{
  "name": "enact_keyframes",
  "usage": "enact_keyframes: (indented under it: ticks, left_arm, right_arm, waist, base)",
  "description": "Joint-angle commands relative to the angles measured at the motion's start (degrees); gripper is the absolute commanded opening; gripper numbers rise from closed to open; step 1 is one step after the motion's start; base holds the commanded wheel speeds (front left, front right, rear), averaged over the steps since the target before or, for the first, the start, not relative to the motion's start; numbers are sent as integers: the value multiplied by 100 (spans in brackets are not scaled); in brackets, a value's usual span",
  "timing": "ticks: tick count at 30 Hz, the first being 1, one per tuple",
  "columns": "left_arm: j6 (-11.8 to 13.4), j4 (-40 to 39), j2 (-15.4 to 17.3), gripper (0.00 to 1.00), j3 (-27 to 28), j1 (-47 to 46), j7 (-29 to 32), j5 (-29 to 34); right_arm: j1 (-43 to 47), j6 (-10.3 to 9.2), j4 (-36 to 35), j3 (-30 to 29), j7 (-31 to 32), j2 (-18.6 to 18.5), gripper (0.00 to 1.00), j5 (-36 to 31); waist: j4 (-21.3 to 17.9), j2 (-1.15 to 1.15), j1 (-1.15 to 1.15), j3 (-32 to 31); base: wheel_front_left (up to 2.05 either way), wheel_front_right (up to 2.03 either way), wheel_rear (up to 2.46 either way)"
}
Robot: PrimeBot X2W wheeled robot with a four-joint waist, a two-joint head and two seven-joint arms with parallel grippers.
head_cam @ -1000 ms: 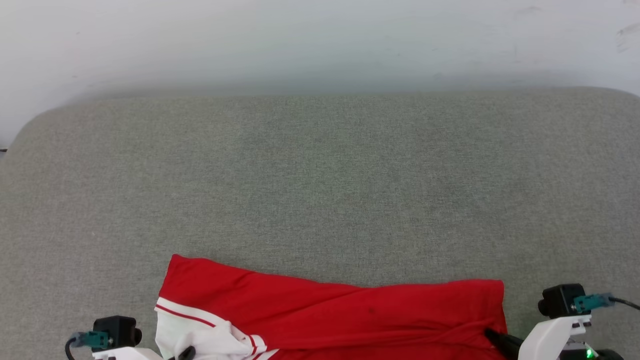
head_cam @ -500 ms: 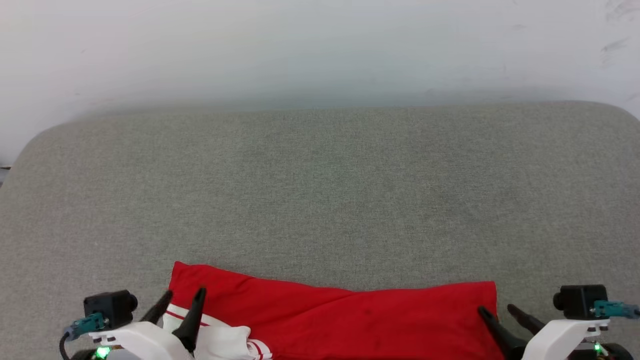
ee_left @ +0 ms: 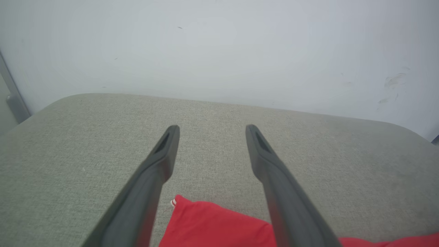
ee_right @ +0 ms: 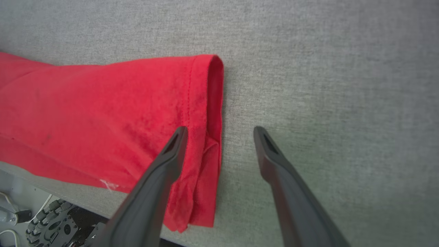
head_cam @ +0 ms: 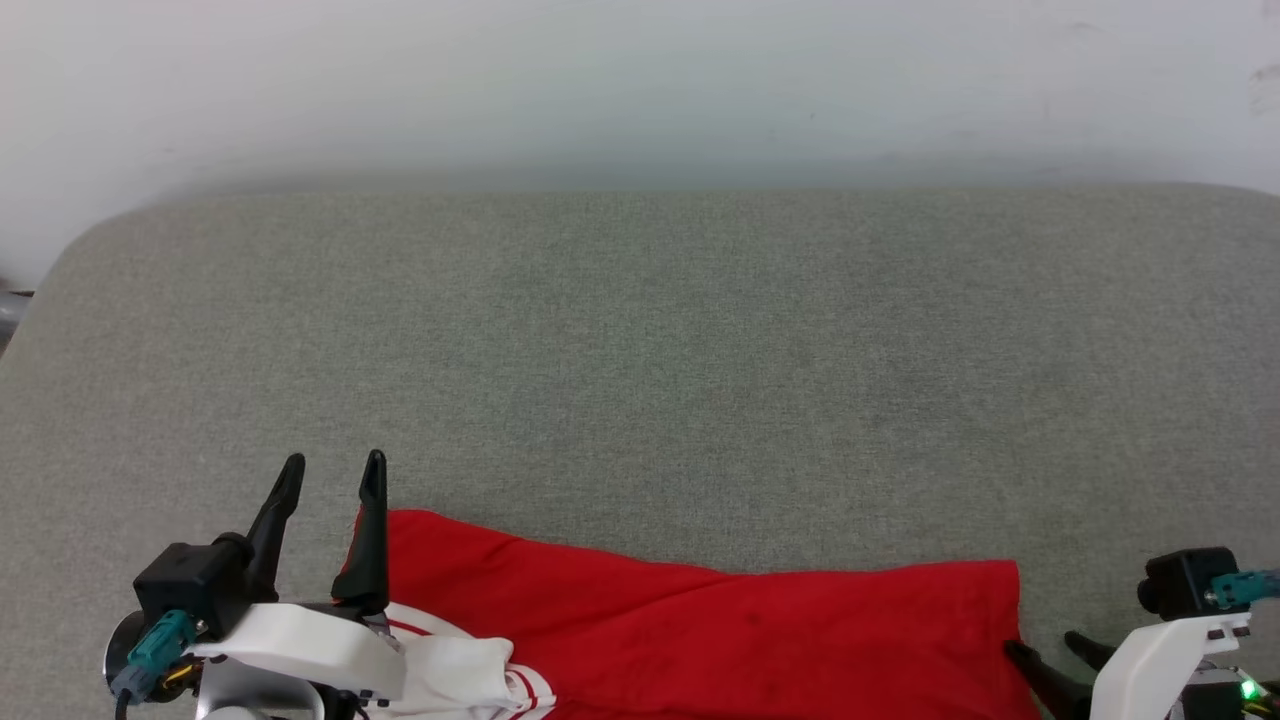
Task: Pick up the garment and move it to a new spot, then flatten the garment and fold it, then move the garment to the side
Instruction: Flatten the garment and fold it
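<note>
Since the garment (head_cam: 720,640) is limp, light cloth lying along the near edge of the grey counter (head_cam: 640,350), it will likely sag and crease when lifted; its two far corners look the best holds. The left hand (head_cam: 334,462) and right hand (head_cam: 1040,643) both stand spread apart, empty.

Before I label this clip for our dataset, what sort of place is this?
Probably an indoor lab or test room: a grey fabric-covered surface against a plain white wall, a red garment at its near edge.
</note>
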Motion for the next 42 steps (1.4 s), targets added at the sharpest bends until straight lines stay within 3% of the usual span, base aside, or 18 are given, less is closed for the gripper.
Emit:
enact_keyframes:
  ticks: [1,12,13,14,15,28,37,42]
  left_arm:
    - [-8,-57,-55,100,27,-96,-31,121]
    - [-125,-348,-514,100,303,-108,-45,846]
    - [-137,-318,-541,100,311,-91,-45,874]
    - [-148,-325,-575,100,333,-90,-42,926]
    - [-159,-299,-592,100,343,-62,-42,947]
    - [-63,-66,-526,100,378,319,1,1198]
    - [25,-143,-488,100,364,502,39,1155]
    - [49,-180,-479,100,349,509,76,1159]
  right_arm:
    - [-70,-4,51,74,40,-24,100,42]
    - [-305,-3,837,786,541,152,100,470]
    - [-294,-2,887,847,608,162,57,501]
    - [-297,-2,908,892,631,181,35,534]
    - [-302,1,924,923,652,193,1,571]
    - [-601,-4,833,804,474,-86,0,657]
    - [-478,-5,1064,-202,829,-387,0,652]
    - [-426,-4,927,-943,1140,-174,0,603]
  waist:
    - [85,0,0,107]
    - [268,0,0,494]
    - [270,0,0,493]
    - [270,0,0,479]
    - [266,0,0,458]
    - [-121,0,0,-199]
    - [-288,0,0,-348]
    - [-302,0,0,-334]
  base:
    - [0,0,0]
    - [0,0,0]
    - [0,0,0]
    - [0,0,0]
    - [0,0,0]
    - [0,0,0]
    - [0,0,0]
    - [0,0,0]
